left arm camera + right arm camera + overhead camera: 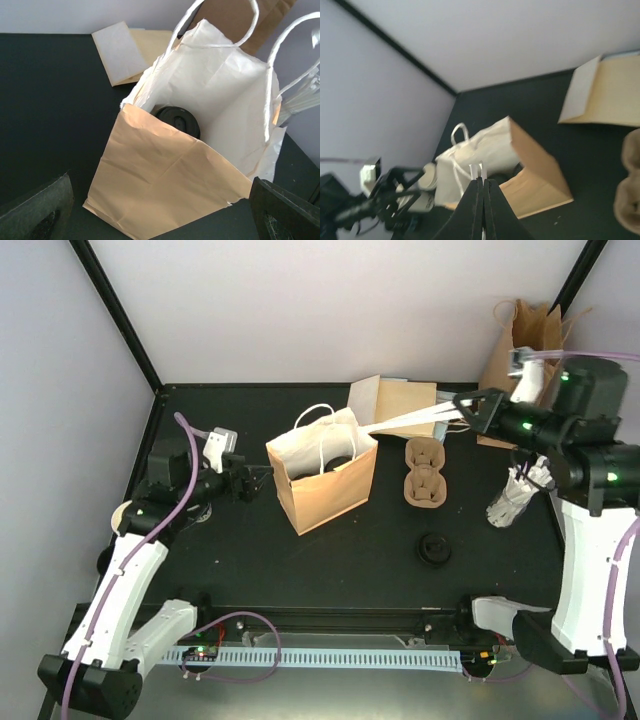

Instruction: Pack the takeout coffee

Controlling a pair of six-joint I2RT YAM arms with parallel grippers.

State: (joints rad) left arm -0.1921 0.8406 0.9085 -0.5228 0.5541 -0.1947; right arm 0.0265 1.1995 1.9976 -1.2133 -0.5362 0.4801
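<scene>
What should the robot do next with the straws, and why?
Probably the right gripper should put the white wrapped straws into the bag. It is shut on those straws, bringing them to the paper bag. A cup's black lid already shows inside the bag, and the left gripper stands open and empty beside it.

Inside the paper bag [165,185], only the coffee cup's lid [177,120] shows.

Coffee cup [177,121] upright deep inside the open paper bag [165,185], only its round black lid showing, second black lid [433,548] on the table [300,560] right of the bag
</scene>
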